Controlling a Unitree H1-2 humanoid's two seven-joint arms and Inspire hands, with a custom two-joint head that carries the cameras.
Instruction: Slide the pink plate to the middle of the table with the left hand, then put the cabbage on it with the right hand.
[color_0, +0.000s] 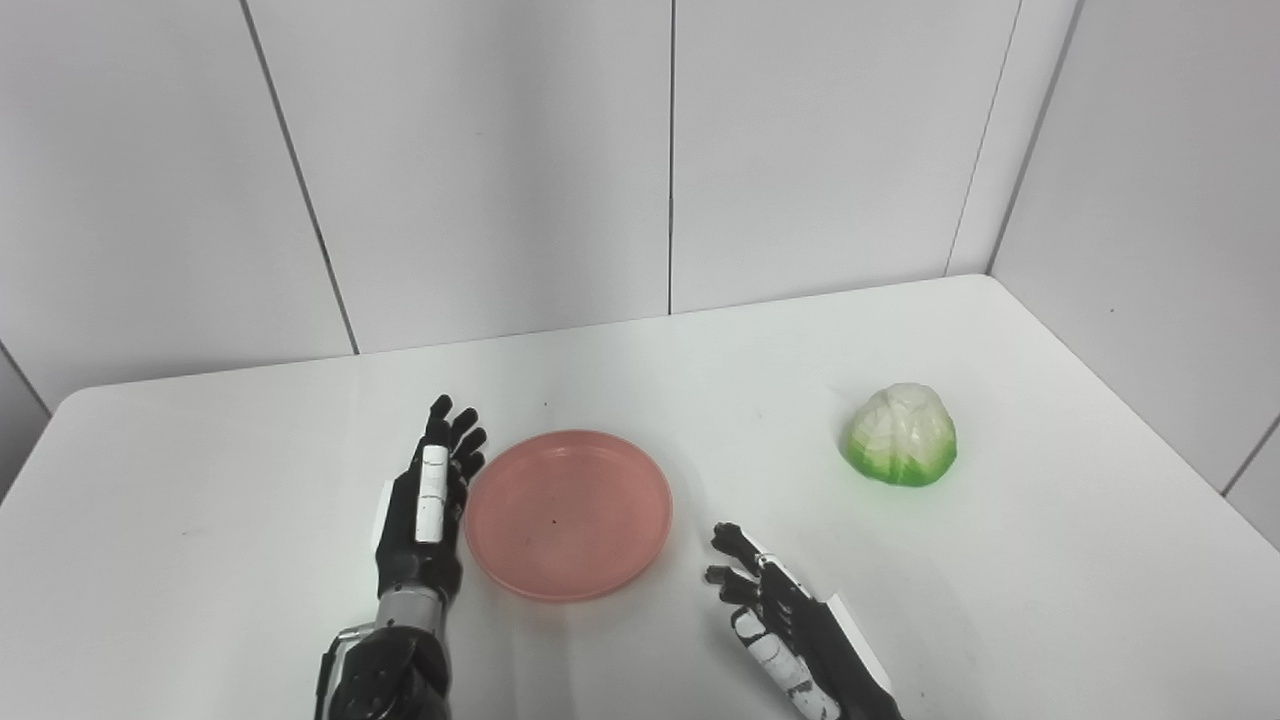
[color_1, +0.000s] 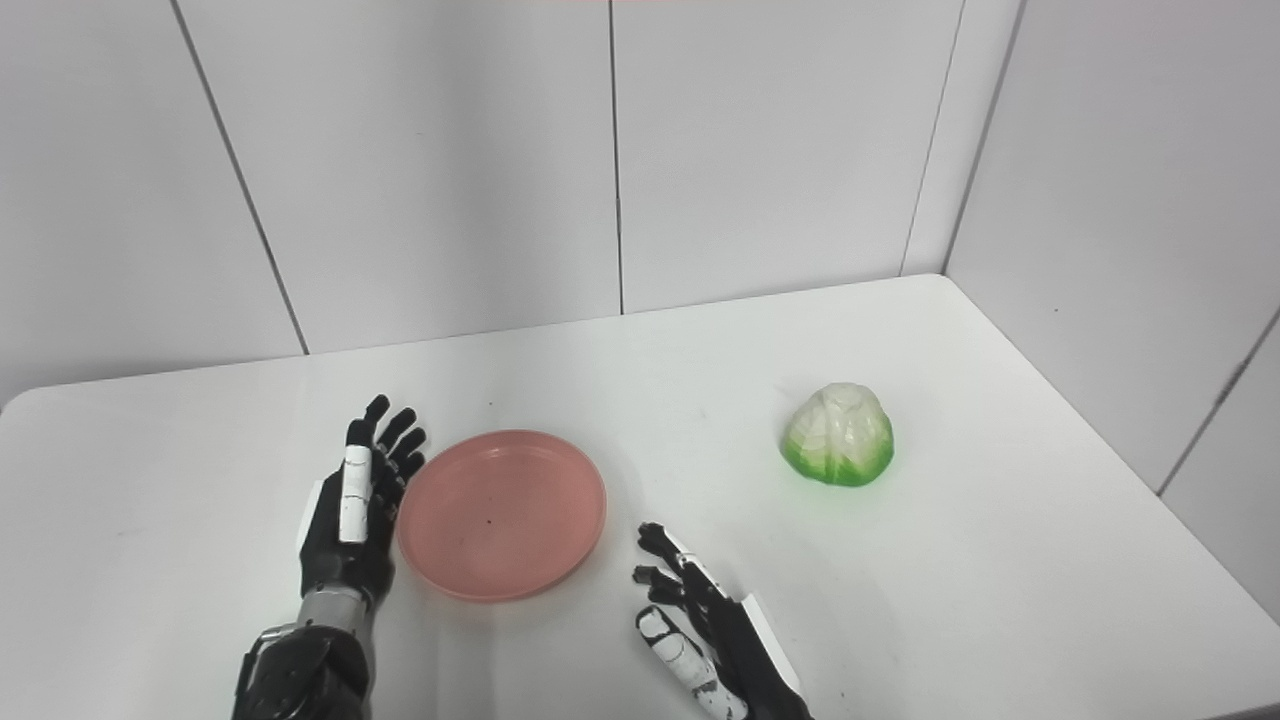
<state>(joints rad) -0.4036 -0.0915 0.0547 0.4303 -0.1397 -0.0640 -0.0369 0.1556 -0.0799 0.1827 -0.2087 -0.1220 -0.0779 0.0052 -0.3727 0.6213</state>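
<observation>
The pink plate (color_0: 567, 512) lies flat on the white table (color_0: 200, 480), a little left of the middle. My left hand (color_0: 430, 505) stands edge-on right against the plate's left rim, fingers straight and apart, holding nothing. The cabbage (color_0: 902, 435), white on top and green at the base, sits to the right, well apart from the plate. My right hand (color_0: 775, 610) hovers low near the front edge, to the right of the plate and short of the cabbage, open with its fingers spread.
White wall panels close off the back and the right side of the table. The table's back edge (color_0: 1150, 420) runs behind the cabbage. Bare surface lies between plate and cabbage.
</observation>
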